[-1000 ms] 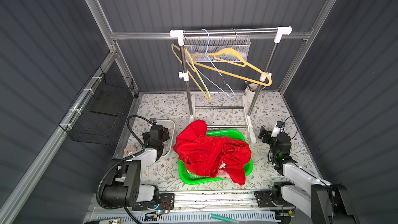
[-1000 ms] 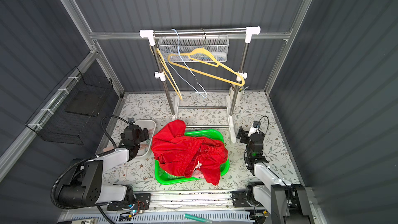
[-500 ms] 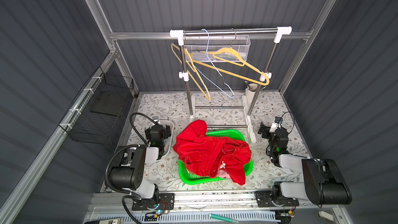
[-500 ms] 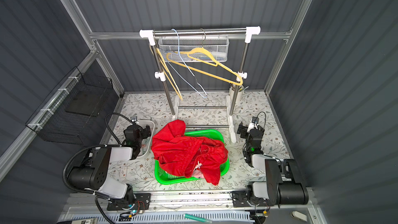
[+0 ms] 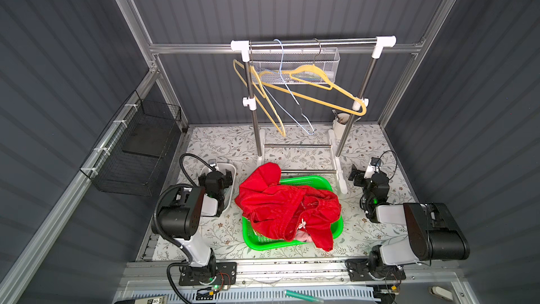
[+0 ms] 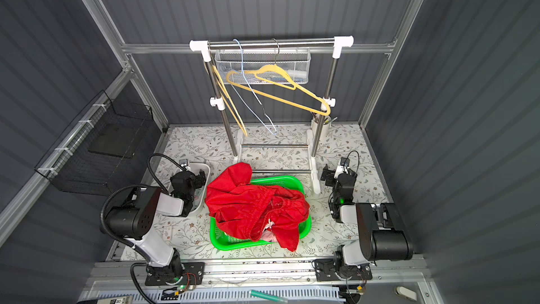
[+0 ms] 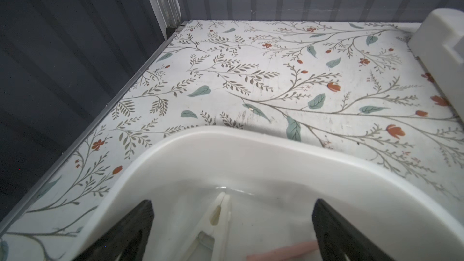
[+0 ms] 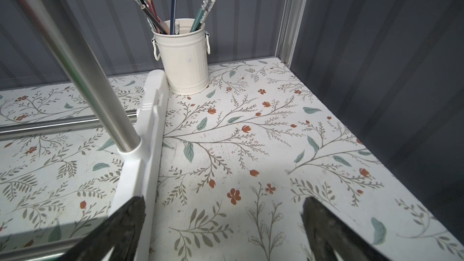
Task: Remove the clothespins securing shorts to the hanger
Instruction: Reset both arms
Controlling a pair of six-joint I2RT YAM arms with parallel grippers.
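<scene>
Elbows [image 5: 178,217] higher than before; left claw [image 7: 232,212], right claw [image 8: 223,209] agape.

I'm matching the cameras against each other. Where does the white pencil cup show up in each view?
Top views: in both, the pencil cup stands at the back, partly behind a rack post.
Left wrist: not in it.
Right wrist: the cup stands upright at the far end of the rack's white foot.
Shared landmark: that foot, beside the cup.

Three hangers [image 5: 305,68], one rack [image 5: 312,42], one green basket [image 5: 309,182], one pair of red shorts [image 5: 280,206], one white tub [image 7: 251,146], two clothespins [image 7: 218,219], one pencil cup [image 8: 184,61].
</scene>
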